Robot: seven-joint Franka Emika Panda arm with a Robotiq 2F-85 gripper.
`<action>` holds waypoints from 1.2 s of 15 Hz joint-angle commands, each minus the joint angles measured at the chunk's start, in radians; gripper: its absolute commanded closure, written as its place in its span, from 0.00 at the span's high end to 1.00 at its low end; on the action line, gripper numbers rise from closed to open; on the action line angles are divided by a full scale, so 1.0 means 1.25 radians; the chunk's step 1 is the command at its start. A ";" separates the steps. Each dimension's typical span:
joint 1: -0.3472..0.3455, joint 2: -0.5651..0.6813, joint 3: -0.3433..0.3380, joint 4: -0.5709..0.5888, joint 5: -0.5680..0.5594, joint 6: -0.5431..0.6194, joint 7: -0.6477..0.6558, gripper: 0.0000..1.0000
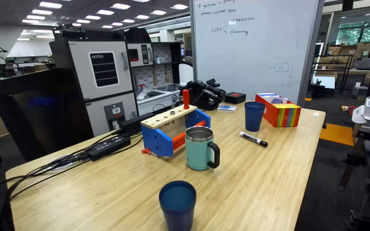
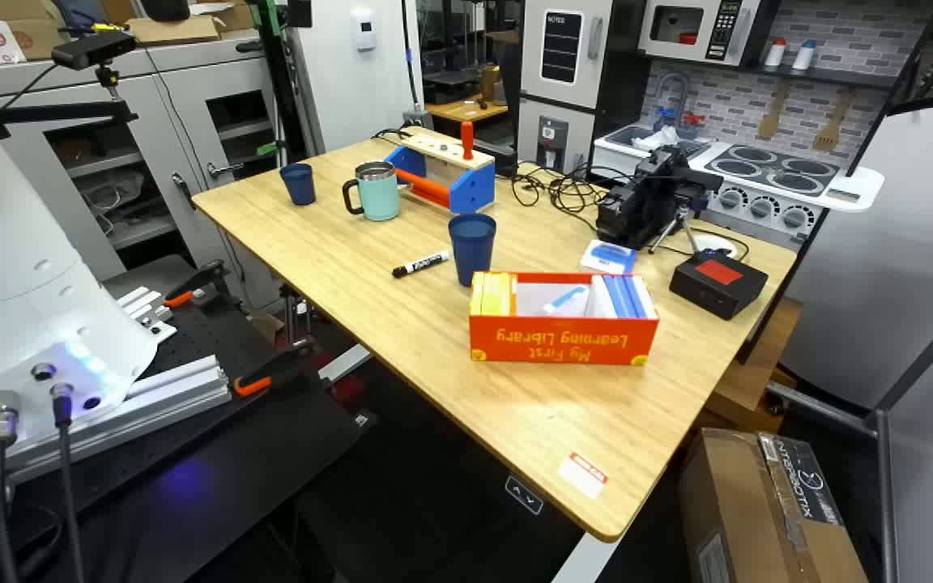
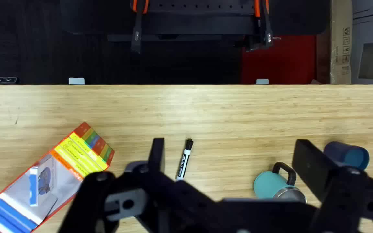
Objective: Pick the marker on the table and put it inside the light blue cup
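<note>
The marker (image 1: 253, 139) (image 2: 421, 265) (image 3: 184, 161) lies flat on the wooden table, white-bodied with a black cap. The light blue cup (image 1: 197, 154) (image 2: 378, 196) (image 3: 269, 184) is a teal mug with a steel rim and black handle; it stands upright, some way from the marker. In the wrist view my gripper (image 3: 231, 140) hangs high over the table, jaws wide apart, holding nothing. Seen from there, marker and mug both appear within the gap, the marker nearer the left finger (image 3: 157, 153). The gripper's body covers the mug's lower edge. Neither exterior view shows the gripper.
A dark blue cup (image 1: 254, 117) (image 2: 472, 247) stands close beside the marker. Another dark blue cup (image 1: 177, 205) (image 2: 298, 185) (image 3: 335, 150) is beyond the mug. A red book box (image 2: 564, 340) (image 3: 91, 139), a toy workbench (image 1: 159, 141) and cables (image 1: 53, 163) also occupy the table.
</note>
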 commanded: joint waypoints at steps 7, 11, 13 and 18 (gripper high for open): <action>-0.012 0.002 0.009 0.001 0.005 -0.001 -0.006 1.00; -0.012 0.002 0.009 0.001 0.005 -0.001 -0.006 1.00; -0.012 0.002 0.009 0.001 0.005 -0.001 -0.006 1.00; 0.002 0.056 0.002 0.023 0.013 0.015 -0.026 1.00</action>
